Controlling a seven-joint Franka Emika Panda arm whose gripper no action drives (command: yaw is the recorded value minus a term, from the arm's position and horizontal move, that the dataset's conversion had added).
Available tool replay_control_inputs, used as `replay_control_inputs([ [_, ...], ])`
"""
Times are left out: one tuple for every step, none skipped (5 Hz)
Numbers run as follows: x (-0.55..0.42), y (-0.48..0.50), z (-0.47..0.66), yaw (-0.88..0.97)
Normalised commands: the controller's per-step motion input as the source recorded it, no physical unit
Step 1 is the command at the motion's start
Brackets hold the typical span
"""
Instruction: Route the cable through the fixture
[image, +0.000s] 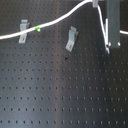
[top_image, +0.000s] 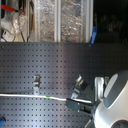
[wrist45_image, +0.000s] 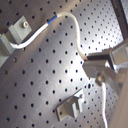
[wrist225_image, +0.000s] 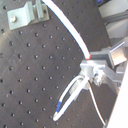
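Observation:
The white cable (image: 60, 20) runs from the first exterior view's left edge, past the left metal fixture (image: 22, 32), and rises to the upper right. Its green band (image: 37, 28) lies just right of that fixture. A second fixture (image: 71, 39) stands apart from the cable, below it. My gripper (image: 108, 48) is shut on the cable (wrist225_image: 75, 37) at the first exterior view's right. A slack loop with the blue band (wrist225_image: 59, 106) hangs past the fingers (wrist225_image: 95, 70). Whether the cable sits inside the left fixture is unclear.
The black perforated board (image: 60, 90) fills the scene. In the second exterior view, both fixtures (top_image: 36, 85) (top_image: 77, 86) stand mid-board, the arm's white body (top_image: 112, 102) is at the lower right, and shelves with clutter (top_image: 50, 20) stand behind the board.

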Motion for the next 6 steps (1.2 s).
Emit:
replay_control_inputs([
  [0.0, 0.096, 0.04, 0.0],
  [-0.2, 0.002, 0.25, 0.21],
  [-0.321, 0.014, 0.35, 0.13],
  [-0.272, -0.057, 0.35, -0.06],
  [-0.466, 0.018, 0.25, 0.26],
  [-0.461, 0.058, 0.16, 0.0],
])
